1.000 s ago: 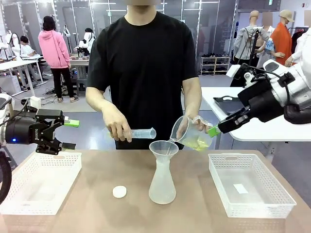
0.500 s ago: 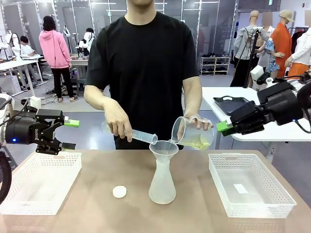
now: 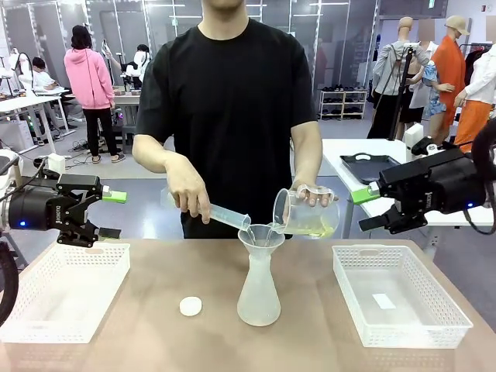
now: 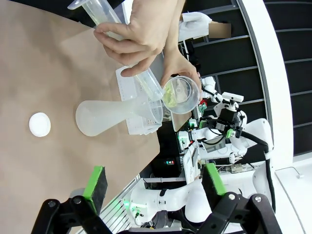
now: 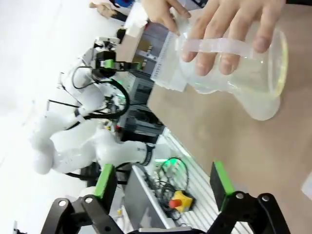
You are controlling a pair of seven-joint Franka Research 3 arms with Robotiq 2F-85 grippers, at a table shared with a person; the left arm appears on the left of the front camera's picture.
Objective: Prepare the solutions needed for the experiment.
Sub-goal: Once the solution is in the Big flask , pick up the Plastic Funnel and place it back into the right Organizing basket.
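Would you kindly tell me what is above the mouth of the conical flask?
A graduated cylinder and a beaker of pale yellow liquid, both tipped by the person toward the flask's flared mouth. The flask's translucent wall hides whether any liquid lies inside.

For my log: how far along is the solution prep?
Done: the person holds beaker and graduated cylinder; left end effector and right end effector open, empty. In hand: both vessels tipped at the flask mouth. Left: yellow liquid sits in the beaker; white cap lies loose.
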